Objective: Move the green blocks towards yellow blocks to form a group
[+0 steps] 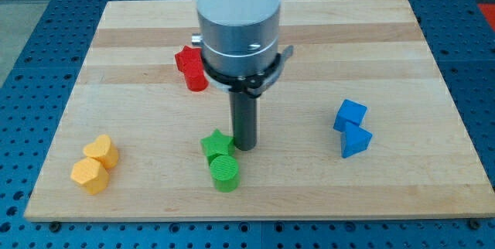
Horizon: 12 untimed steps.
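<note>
A green star block (216, 144) and a green cylinder (225, 172) sit together near the view's bottom centre. Two yellow blocks (102, 151) (89, 175) sit together at the bottom left, well apart from the green ones. My tip (244, 148) is down on the board at the right side of the green star, touching or almost touching it. The arm's grey body rises above it.
Two red blocks (189, 68) sit at the upper left of centre, partly hidden behind the arm. A blue cube (351, 114) and a blue wedge block (355, 141) sit at the right. The wooden board (433, 63) lies on a blue perforated table.
</note>
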Motion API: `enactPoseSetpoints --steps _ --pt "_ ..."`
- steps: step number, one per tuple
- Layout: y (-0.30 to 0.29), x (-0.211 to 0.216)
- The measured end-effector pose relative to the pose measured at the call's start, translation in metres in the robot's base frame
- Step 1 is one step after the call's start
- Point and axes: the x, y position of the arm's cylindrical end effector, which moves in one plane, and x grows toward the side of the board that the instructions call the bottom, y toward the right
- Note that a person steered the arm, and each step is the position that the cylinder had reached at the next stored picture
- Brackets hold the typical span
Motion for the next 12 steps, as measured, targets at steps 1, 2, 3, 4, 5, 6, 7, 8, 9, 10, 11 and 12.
enactPoseSetpoints --steps 1,2,3,4,5,6,7,8,9,10,11,12 --pt "-0.026 0.000" --pt "-0.042 0.000" --pt "-0.045 0.000" --pt "-0.004 -0.015" --pt "0.043 -0.012" --pt "0.025 0.021" --pt "-0.003 0.053" --pt "-0.003 0.053" --pt "-0.004 0.089" --pt "-0.004 0.095" --pt "-0.004 0.095" --pt "-0.029 0.083"
